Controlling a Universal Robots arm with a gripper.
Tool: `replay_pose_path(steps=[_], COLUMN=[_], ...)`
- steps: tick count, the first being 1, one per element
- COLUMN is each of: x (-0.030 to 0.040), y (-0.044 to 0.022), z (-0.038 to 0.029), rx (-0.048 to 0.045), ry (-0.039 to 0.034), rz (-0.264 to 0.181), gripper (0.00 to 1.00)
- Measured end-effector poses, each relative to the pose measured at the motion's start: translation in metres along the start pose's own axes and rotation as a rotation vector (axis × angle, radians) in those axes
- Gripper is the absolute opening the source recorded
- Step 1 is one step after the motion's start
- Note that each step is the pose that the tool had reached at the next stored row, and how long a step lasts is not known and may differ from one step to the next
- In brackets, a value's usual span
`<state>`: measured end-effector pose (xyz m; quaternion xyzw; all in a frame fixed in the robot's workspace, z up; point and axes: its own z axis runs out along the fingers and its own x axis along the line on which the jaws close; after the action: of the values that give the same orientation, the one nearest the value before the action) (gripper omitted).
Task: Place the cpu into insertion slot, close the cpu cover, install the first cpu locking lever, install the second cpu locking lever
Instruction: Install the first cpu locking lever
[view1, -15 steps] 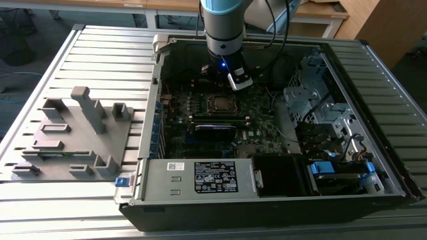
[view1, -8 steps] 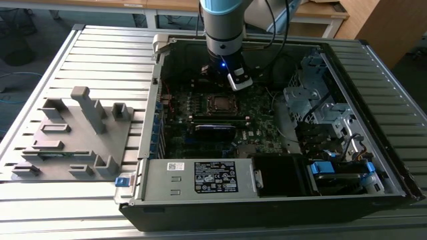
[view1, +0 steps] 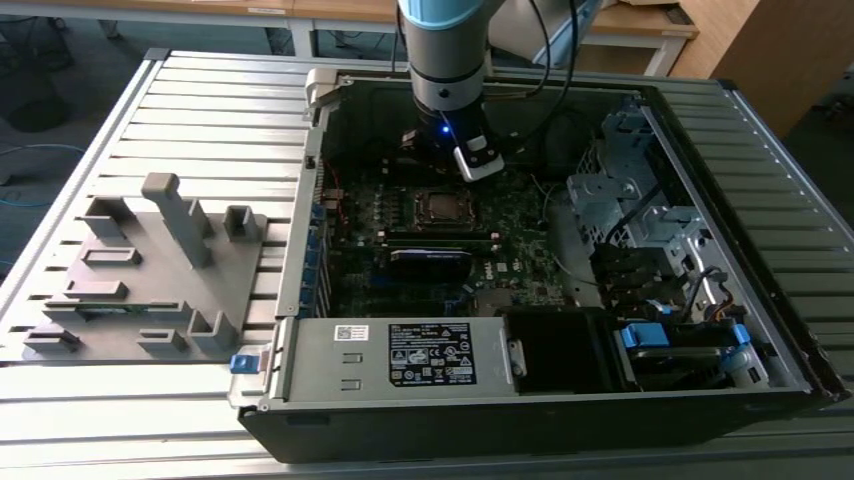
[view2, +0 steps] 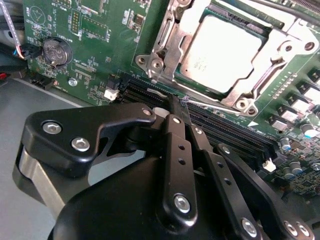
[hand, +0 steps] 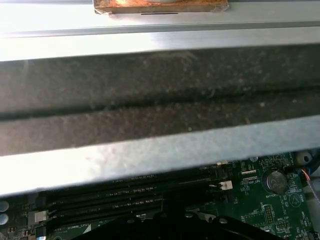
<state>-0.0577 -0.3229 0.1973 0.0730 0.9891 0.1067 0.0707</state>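
Observation:
The cpu (view2: 225, 52), a dull silver square, lies in the insertion slot (view2: 151, 64) on the green motherboard. The cpu cover (view2: 172, 42), a silver frame, lies flat around it. A thin silver locking lever (view2: 220, 107) runs along the slot's edge beside the memory slots. My gripper (view2: 174, 100) has its black fingers (view2: 177, 135) pressed together, and the tips sit right at this lever's end; whether they touch it I cannot tell. In the exterior view the gripper (view1: 478, 165) hangs inside the open computer case, just behind the cpu (view1: 439, 206).
Black memory slots (view2: 225, 130) lie between the gripper and the socket. A coin battery (view2: 54, 51) sits on the board. The case holds a power supply (view1: 400, 355) and a drive cage (view1: 627, 190). A grey fixture (view1: 147, 270) stands on the slatted table at the exterior view's left.

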Motion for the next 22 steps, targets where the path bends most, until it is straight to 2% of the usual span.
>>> replay_pose_path(steps=[9,16,22], x=[0.0007,0.0012,0.0015], y=[0.0013,0.0007,0.0009], z=[0.0012,0.0036,0.0052], rx=[0.0004,0.0217,0.0259], ry=[-0.0025,-0.0103,-0.0119], rz=[-0.001,-0.005,-0.006], gripper=[0.1,0.1,0.1])
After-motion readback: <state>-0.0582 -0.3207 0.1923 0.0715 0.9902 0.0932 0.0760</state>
